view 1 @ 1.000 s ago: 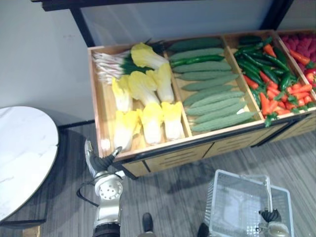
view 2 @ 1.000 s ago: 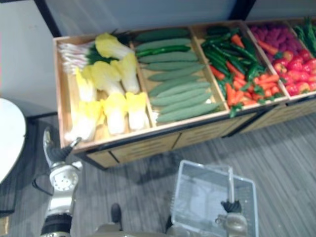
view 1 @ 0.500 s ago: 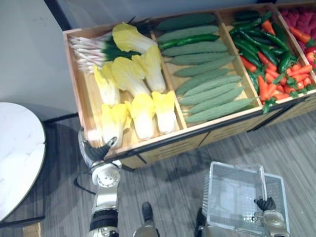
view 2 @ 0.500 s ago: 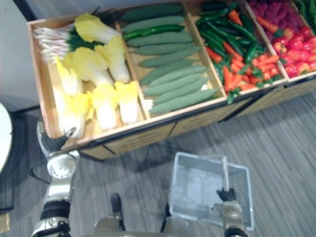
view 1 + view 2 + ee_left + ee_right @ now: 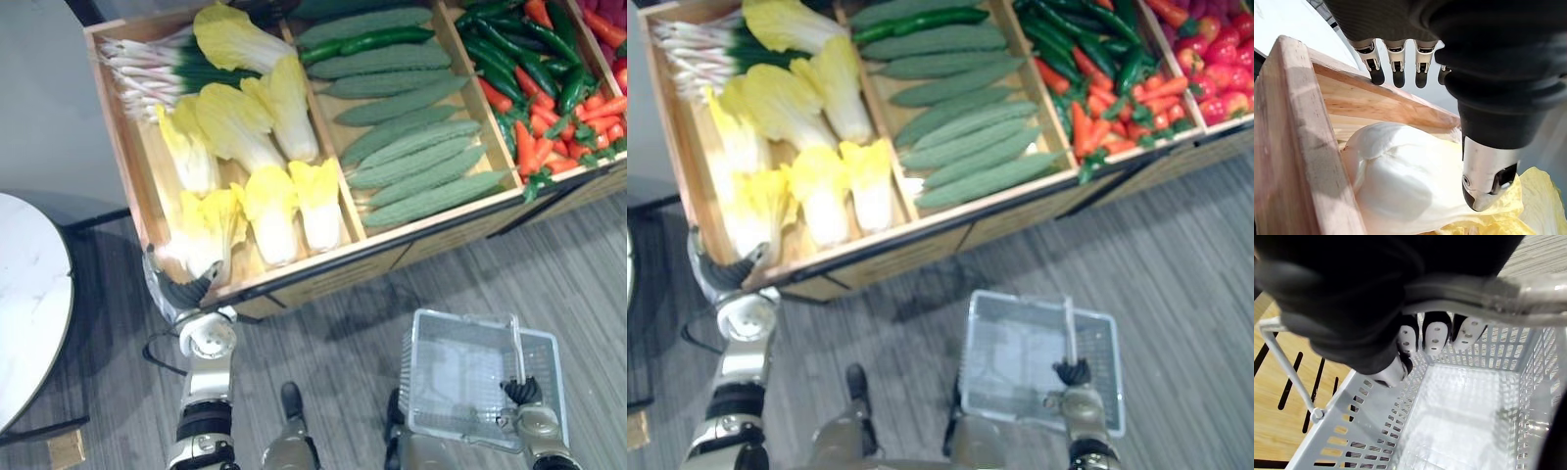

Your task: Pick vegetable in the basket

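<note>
L hand [image 5: 184, 293] splayed over pale yellow-white cabbage [image 5: 1400, 181] by wooden crate wall [image 5: 1288, 147]; could snag it, or leaves slip. R hand [image 5: 1071, 373] curled on handle of white mesh basket [image 5: 462, 315].

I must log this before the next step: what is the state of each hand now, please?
Left hand: open, fingers straight above a cabbage, holding nothing.
Right hand: shut on the handle of the basket.

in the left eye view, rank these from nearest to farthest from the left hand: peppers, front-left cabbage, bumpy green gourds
From the left hand:
1. front-left cabbage, right by the hand, leftmost compartment.
2. bumpy green gourds, middle compartment.
3. peppers, next compartment to the right.
</note>
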